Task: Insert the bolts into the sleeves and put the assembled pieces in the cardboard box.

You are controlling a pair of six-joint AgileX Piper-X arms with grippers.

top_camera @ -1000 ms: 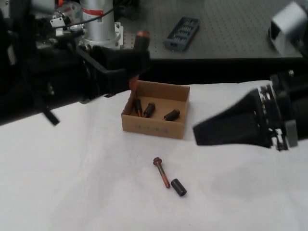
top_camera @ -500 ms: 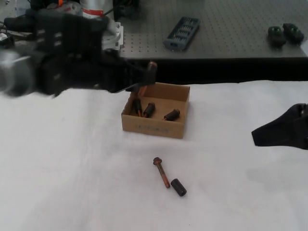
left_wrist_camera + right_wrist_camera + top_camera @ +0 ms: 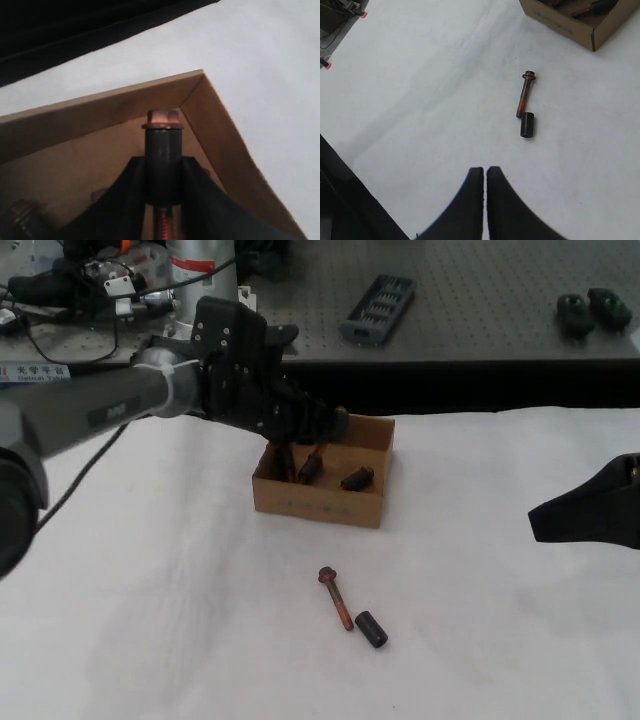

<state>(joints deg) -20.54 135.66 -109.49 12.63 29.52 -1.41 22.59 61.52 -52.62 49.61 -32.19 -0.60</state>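
An assembled piece (image 3: pixel 163 145) is clamped in the left pincer (image 3: pixel 163 164), over an inner corner of the cardboard box (image 3: pixel 318 505). Other assembled pieces (image 3: pixel 357 478) lie in the box. In front of the box, a loose bolt (image 3: pixel 336 598) and a loose sleeve (image 3: pixel 371 629) lie just beside each other on the white surface (image 3: pixel 150 590). The right pincer (image 3: pixel 485 172) hovers near them, empty, with its fingers together.

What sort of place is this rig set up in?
Probably a lab: a perforated metal table stands behind the white-covered bench, with cables and metal hardware on it.
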